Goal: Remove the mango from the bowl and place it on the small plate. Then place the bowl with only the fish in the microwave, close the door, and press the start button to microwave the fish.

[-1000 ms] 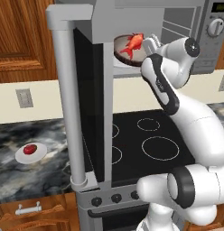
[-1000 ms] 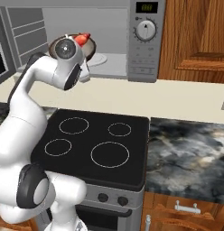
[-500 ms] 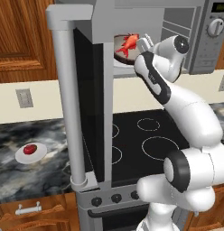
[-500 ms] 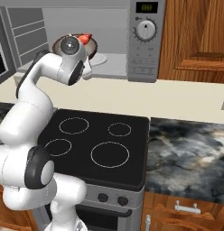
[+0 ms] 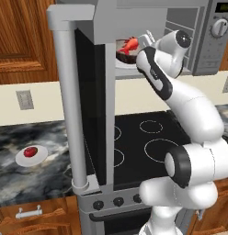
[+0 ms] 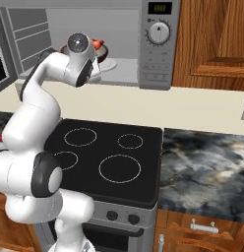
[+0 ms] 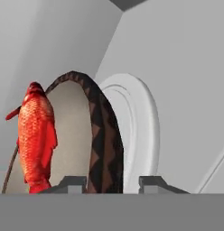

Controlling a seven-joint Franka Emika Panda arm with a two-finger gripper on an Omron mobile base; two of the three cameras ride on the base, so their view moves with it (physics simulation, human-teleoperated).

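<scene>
One rigid bowl point(image 7: 100, 135) sits on the turntable point(image 7: 141, 131) inside the microwave point(image 6: 158, 44), fish point(image 7: 37, 135) loose inside; your gripper point(image 7: 113, 184) straddles its rim, jaws narrowly parted. Keep it level, or the fish slides

Microwave point(image 6: 158, 49) reads as matt silver-grey metal; door point(image 5: 88, 92) is dark gloss glass with a smooth grey handle bar. Bowl point(image 7: 102, 140) matt, patterned dark brown outside, beige inside; fish point(image 7: 37, 135) scaly. Surface point(image 5: 24, 179) polished marble, cabinets point(image 6: 212, 39) varnished wood.
</scene>
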